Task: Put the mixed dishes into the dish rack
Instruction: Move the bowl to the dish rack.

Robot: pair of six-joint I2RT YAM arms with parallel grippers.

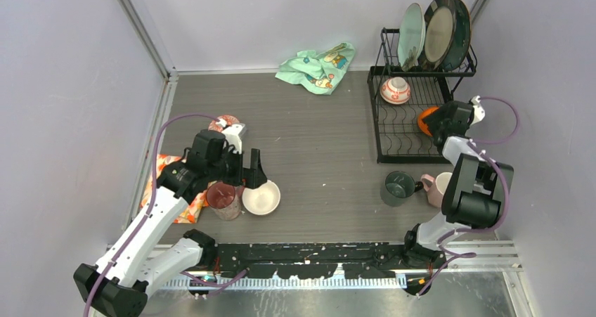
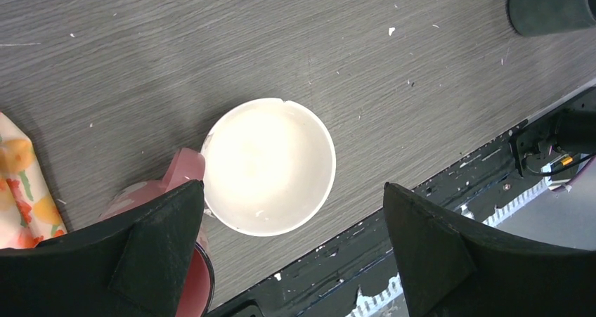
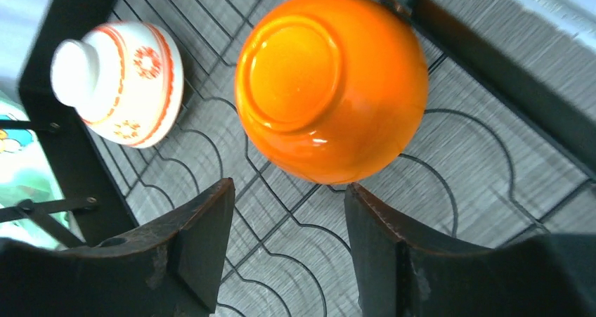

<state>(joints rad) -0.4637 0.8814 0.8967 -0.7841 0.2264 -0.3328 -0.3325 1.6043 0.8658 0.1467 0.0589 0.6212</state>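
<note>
Black-and-white arms (image 1: pixel 151 218), purple cables (image 1: pixel 157 155)

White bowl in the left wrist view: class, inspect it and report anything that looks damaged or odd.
The white bowl has a small notch in its rim, on the side away from the left fingers, breaking the otherwise smooth circle; probably a chip. Nothing else stands out.

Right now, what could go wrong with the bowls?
1. The open left gripper hangs over the white bowl, and one finger is above the pink cup beside it. Coming down, it might knock the cup.
2. The orange bowl lies upside down on the dish rack wires by the open right gripper. A bump might push it into the red patterned bowl.
</note>
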